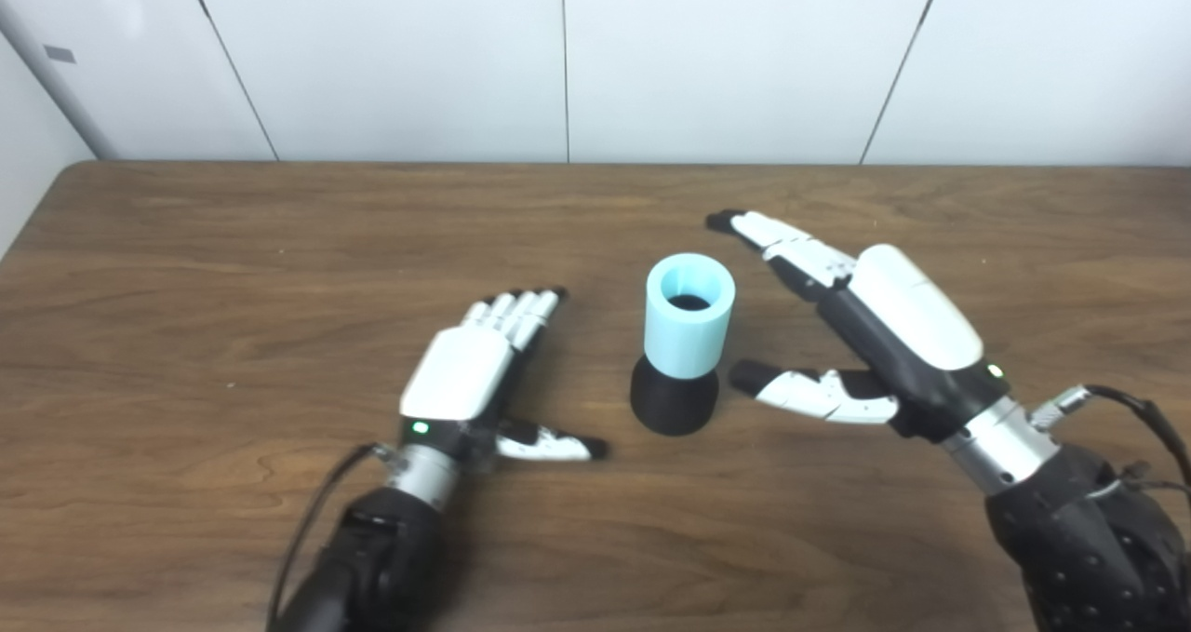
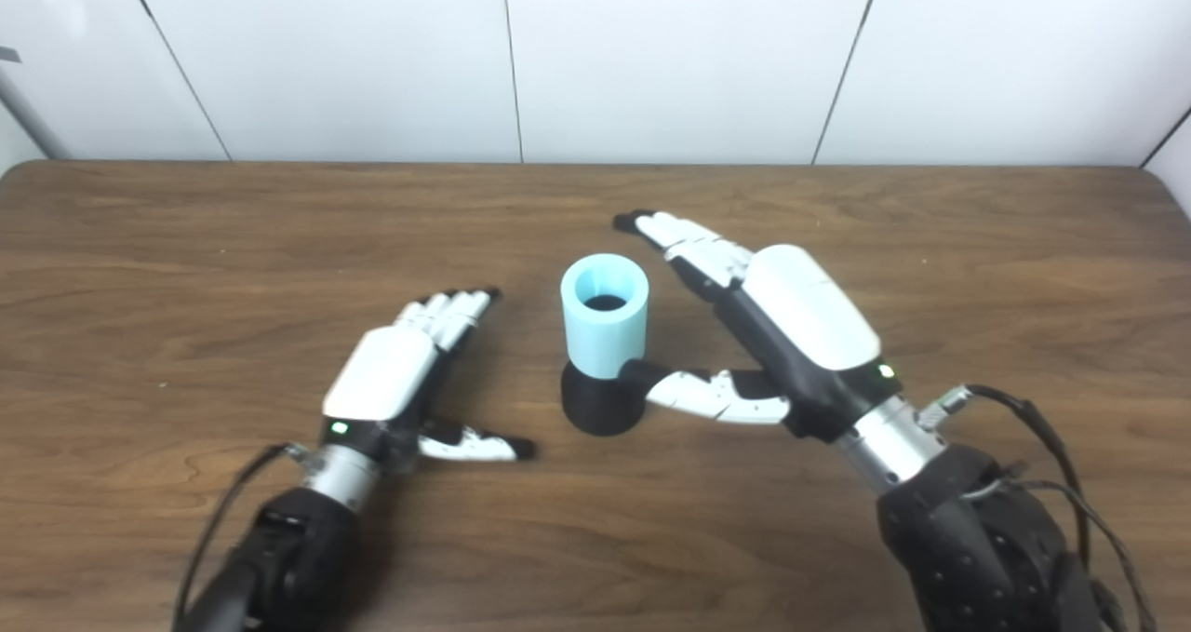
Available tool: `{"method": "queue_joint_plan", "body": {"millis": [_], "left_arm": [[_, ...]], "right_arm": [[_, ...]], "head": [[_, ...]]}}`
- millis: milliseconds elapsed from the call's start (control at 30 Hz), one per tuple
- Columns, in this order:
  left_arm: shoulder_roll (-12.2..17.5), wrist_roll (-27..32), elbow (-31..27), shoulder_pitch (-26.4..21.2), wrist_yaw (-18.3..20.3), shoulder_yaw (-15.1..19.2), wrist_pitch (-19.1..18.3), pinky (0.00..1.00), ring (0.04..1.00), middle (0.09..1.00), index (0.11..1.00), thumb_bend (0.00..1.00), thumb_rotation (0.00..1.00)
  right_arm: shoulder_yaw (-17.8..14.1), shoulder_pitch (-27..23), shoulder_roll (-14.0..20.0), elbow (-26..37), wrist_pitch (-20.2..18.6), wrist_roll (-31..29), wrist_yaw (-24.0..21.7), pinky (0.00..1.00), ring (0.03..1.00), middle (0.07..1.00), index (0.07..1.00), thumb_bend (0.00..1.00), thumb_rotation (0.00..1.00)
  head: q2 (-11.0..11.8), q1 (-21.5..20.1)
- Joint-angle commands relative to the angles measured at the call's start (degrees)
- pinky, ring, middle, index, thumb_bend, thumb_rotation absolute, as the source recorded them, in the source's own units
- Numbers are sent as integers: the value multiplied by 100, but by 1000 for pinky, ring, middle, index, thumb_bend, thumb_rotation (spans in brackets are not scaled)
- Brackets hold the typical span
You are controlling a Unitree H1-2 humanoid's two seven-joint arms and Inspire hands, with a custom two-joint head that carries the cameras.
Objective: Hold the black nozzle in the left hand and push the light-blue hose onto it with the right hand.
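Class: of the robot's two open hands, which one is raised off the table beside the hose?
The right hand: tilted up beside the light-blue hose, thumb reaching toward the black nozzle. The left hand lies low and flat, farther away.

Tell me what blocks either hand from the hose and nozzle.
Nothing visible does. The light-blue hose already sits upright on the black nozzle, with bare table between them and the open left hand and open right hand.

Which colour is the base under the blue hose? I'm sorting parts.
Black. The base under the hose shows best in the left eye view.
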State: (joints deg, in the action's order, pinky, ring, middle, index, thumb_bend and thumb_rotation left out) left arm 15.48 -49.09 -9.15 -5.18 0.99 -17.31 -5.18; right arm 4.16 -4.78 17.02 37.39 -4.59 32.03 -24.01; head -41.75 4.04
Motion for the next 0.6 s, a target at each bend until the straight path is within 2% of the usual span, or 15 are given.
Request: {"method": "queue_joint_plan", "body": {"millis": [0, 33, 67, 167, 233, 300, 333, 433, 567], "left_arm": [[23, 630, -447, -70, 45, 344, 112, 1000, 971, 976, 1000, 1000, 527], [-11, 1012, -592, -27, 115, 546, 44, 1000, 973, 981, 1000, 997, 504], [-44, 1357, -749, 23, 185, 738, -29, 958, 963, 977, 993, 979, 482], [-173, 2295, -1177, 177, 331, 1249, -227, 833, 924, 951, 961, 820, 399], [-307, 3020, -1409, 292, 395, 1588, -388, 861, 919, 932, 945, 716, 377], [-378, 3537, -1580, 429, 470, 1849, -584, 865, 913, 922, 942, 668, 416], [-382, 3701, -1664, 507, 505, 1946, -673, 863, 909, 923, 944, 637, 449], [-342, 3809, -1844, 716, 525, 2093, -833, 864, 904, 916, 938, 582, 516], [-320, 3818, -1798, 1006, 481, 2154, -572, 833, 885, 895, 900, 530, 628]], "right_arm": [[-150, -39, -74, 8, -33, -136, 279, 819, 906, 921, 922, 512, 984], [-194, -10, -100, -57, -34, -175, 342, 815, 903, 921, 922, 506, 987], [-233, 20, -130, -113, -47, -224, 400, 822, 908, 926, 926, 493, 990], [-355, 129, -286, -262, -165, -392, 571, 854, 929, 943, 941, 493, 998], [-460, 213, -362, -469, -82, -605, 755, 873, 935, 968, 961, 493, 1000], [-608, 305, -416, -842, 84, -894, 975, 881, 932, 982, 983, 488, 1000], [-703, 348, -455, -1084, 165, -1105, 1072, 879, 941, 988, 991, 526, 1000], [-936, 436, -606, -1549, 33, -1835, 1159, 865, 972, 997, 1000, 616, 1000], [-1035, 604, -788, -1844, -5, -2315, 1294, 866, 974, 988, 1000, 645, 1000]], "head": [[-27, -75], [-27, -75], [-49, -120], [-77, -173], [-101, -231], [-105, -262], [-121, -280], [-157, -277], [-216, -332]]}}
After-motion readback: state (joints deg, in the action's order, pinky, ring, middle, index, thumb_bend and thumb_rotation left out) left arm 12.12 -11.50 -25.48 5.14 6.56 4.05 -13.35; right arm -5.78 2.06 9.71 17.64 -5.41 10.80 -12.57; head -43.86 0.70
